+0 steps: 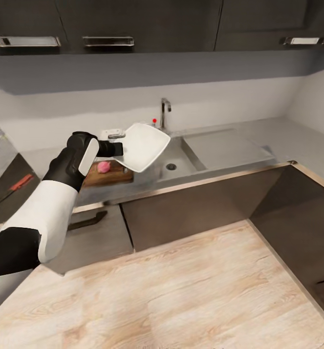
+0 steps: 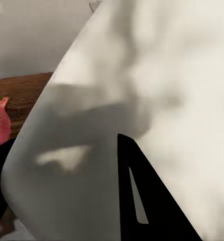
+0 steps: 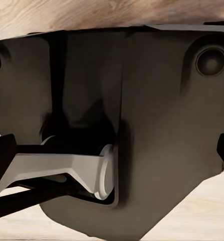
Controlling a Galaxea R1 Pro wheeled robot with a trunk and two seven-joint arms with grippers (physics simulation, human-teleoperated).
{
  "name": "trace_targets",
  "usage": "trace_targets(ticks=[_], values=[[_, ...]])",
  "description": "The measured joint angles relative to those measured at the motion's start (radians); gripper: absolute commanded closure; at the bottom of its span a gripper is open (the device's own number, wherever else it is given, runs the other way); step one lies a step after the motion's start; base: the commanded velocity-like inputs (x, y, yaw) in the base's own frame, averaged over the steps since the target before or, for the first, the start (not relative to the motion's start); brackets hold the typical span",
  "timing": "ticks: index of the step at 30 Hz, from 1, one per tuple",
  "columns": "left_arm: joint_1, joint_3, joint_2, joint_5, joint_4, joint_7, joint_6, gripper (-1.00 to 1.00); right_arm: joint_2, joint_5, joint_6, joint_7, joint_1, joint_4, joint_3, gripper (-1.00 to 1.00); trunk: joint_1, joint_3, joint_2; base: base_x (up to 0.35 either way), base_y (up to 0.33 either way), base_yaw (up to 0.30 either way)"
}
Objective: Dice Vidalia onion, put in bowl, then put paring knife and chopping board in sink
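Grey countertop [image 1: 278, 140] with sink [image 1: 181, 162], light wood floor [image 1: 181, 291]

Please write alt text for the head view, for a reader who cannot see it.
The left end effector holds the white bowl tilted above the countertop, beside the sink. Behind it, a pink piece lies on the chopping board.

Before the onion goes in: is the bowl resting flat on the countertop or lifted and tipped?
Lifted and tipped. The left gripper holds the bowl by its rim in the air, tilted on edge, between the chopping board and the sink.
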Motion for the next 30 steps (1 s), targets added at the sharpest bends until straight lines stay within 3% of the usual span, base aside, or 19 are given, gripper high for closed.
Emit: trace_targets(ticks=[30], values=[[0.000,0.001,0.005,-0.002,0.002,0.000,0.000,1.00,0.000,0.000,0.000,0.000,0.000,0.000,0.000,-1.00,0.000,-0.017,0.000,-0.013,0.259,0.262]])
